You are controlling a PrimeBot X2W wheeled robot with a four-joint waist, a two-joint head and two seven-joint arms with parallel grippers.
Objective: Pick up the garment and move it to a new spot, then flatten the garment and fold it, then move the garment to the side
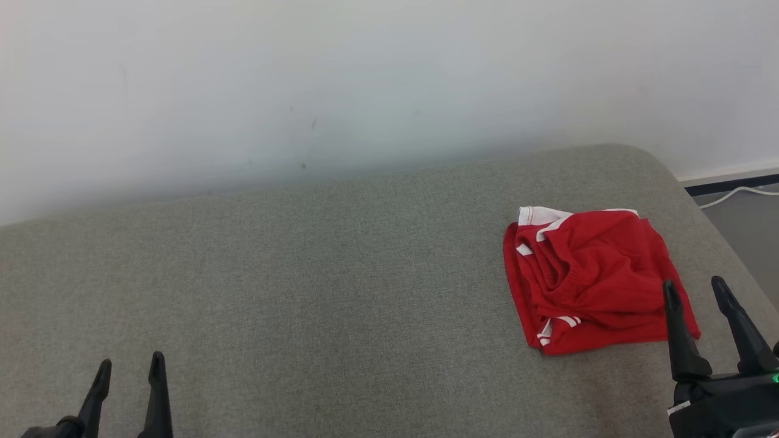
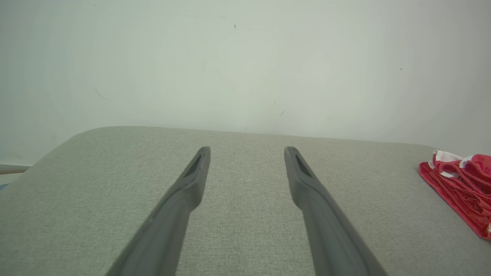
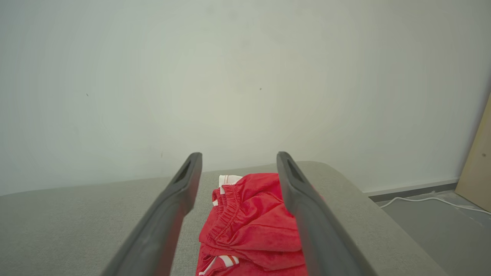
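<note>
The garment (image 1: 593,280) is a red piece with white trim and an elastic waistband, lying folded in a rough square on the right part of the grey cushion (image 1: 304,292). My right gripper (image 1: 695,291) stands open at the garment's near right corner, nothing between its fingers. In the right wrist view the garment (image 3: 249,226) lies below and between the spread fingers of my right gripper (image 3: 238,158). My left gripper (image 1: 131,365) is open at the lower left, far from the garment. Its wrist view shows the left gripper (image 2: 247,150) over bare cushion, with the garment (image 2: 460,184) at the right edge.
A pale wall (image 1: 365,91) rises right behind the cushion. The cushion's rounded right end drops to a grey floor (image 1: 751,225) with a white cable (image 1: 739,193) along it. A tan panel (image 3: 477,165) stands at the right in the right wrist view.
</note>
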